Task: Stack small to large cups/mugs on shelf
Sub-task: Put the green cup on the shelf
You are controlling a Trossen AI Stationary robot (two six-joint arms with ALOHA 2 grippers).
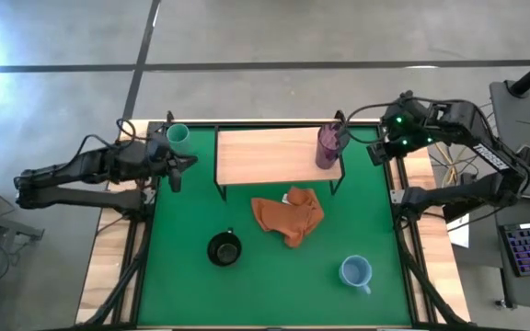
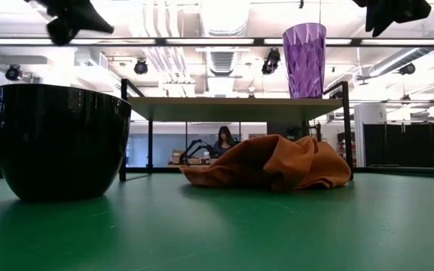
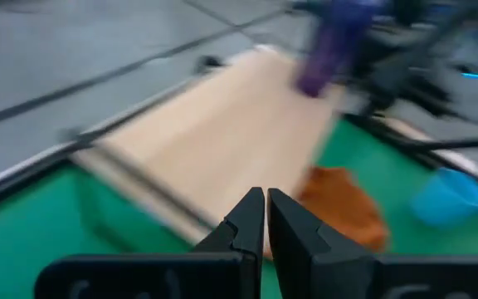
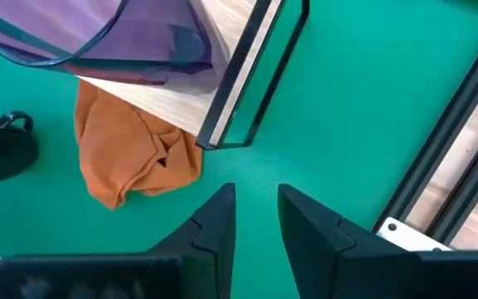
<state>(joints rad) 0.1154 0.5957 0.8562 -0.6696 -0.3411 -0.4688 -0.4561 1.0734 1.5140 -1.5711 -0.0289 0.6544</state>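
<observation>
The purple cup (image 1: 328, 145) is standing upright on the right end of the shelf (image 1: 265, 156), so one place is filled. The teal cup (image 1: 177, 135) is sitting at the table's far left corner, off the shelf; the black mug (image 1: 224, 248) and the light blue mug (image 1: 356, 271) are waiting on the green mat (image 1: 191, 294) in front, with the orange cloth (image 1: 288, 215) lying between them and the shelf.

The right tool (image 1: 375, 152) is hanging empty just beside the purple cup, off the shelf's right end, its fingers apart with a narrow gap between them and nothing inside. The left tool (image 1: 175, 170) is clenched on nothing, hovering near the teal cup.

Judging by this, the next pick is the step in hand. It would go best if the fingers are opening wide before descending, straddling a cup's wall rather than its handle, and lifting clear of the cloth. Each cup should be landing beside the purple one in size order, well inside the plank's edges.
</observation>
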